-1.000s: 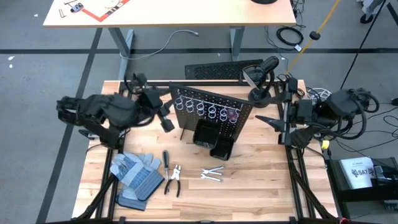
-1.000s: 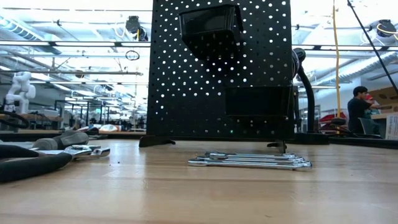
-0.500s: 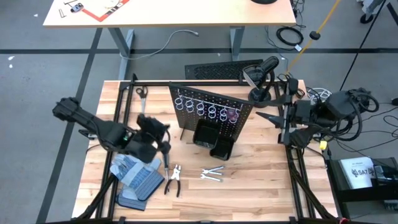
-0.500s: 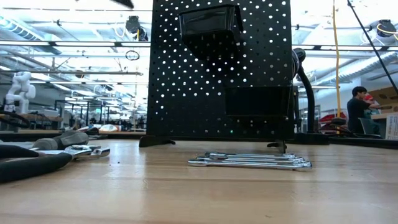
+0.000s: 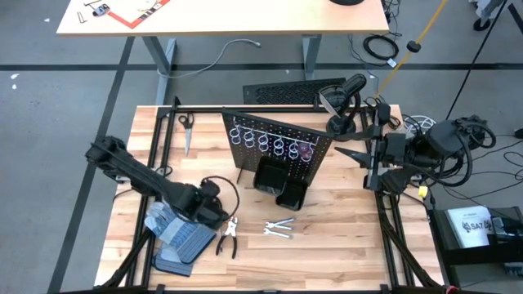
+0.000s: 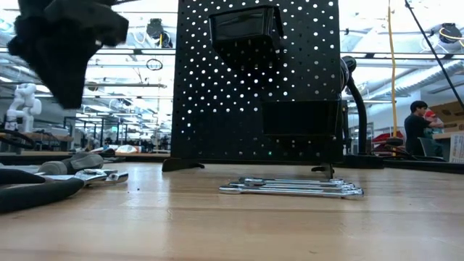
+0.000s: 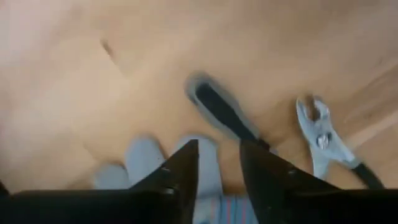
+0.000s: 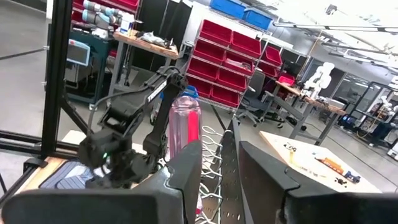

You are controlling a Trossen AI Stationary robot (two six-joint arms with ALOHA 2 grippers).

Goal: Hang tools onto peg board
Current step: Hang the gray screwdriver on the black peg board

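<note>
Hovering near the table's front-left corner, our left gripper (image 7: 217, 163) hangs jaws partly open and empty over the grey-handled screwdriver (image 7: 222, 114), pliers (image 7: 323, 138) beside it, for a top-down grasp. We park the right gripper (image 8: 219, 163) at the right edge (jaws slightly parted, empty). The peg board (image 5: 278, 147) stands mid-table.
</note>
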